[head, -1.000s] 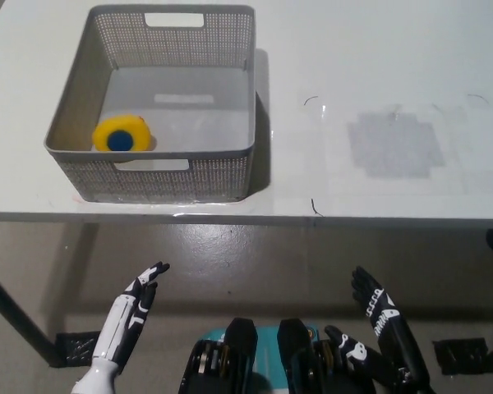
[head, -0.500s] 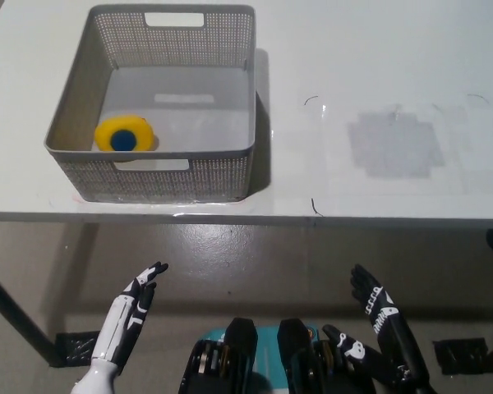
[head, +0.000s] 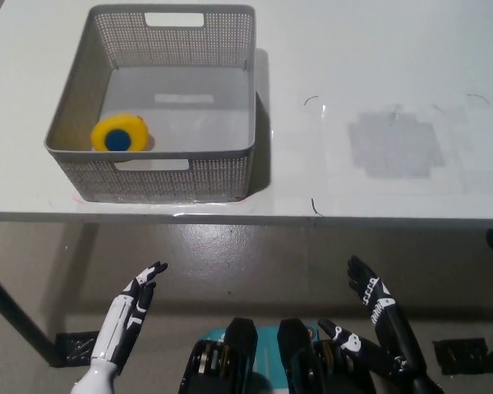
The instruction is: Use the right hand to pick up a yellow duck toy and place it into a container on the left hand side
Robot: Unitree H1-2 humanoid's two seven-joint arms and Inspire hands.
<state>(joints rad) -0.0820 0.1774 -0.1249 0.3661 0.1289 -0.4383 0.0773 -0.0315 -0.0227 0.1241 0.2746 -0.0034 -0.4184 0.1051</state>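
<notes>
I count one yellow duck toy (head: 119,134), lying inside the single grey basket (head: 222,168) on the white table (head: 394,98), at its front-left corner. My black right hand (head: 376,332) and white left hand (head: 127,320) hang below the table edge, both empty with fingers spread.

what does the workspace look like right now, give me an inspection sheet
surface: white table, with a faint grey patch and small dark marks on its right part
job's things: yellow duck toy lies inside the grey mesh basket, near its front left corner
clutter: nothing seen
robot hands: white left robot hand open, below the table edge at lower left; black right robot hand open, lower right; both hold nothing
cables: nothing seen
surroundings: grey floor under the table; a dark table leg at left
</notes>
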